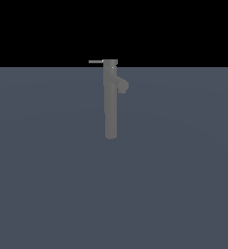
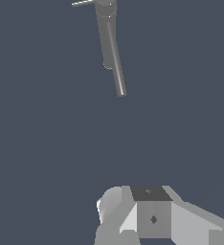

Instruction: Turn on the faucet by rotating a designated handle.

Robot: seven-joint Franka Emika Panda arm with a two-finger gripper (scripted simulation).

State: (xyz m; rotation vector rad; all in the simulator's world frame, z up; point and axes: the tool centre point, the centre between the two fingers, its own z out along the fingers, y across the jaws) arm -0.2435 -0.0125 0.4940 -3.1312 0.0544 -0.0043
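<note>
Matte grey metal, rigid and fixed: the handle (image 1: 95, 62) is a thin rod jutting toward the exterior view's left from the top cap of the faucet (image 1: 110, 102).
I judge it stiff and maybe slick, best pushed sideways near its free tip for leverage, not at the stubby spout (image 1: 122, 85) lower down. The faucet stands alone, upright, mid-worktop (image 1: 47, 194), with open room on every side. My gripper (image 2: 133, 215) sits well apart; whether my jaws are parted I cannot tell.

One faucet (image 1: 110, 104), one handle (image 1: 95, 62), one spout (image 1: 122, 85), one floor (image 1: 47, 185).
</note>
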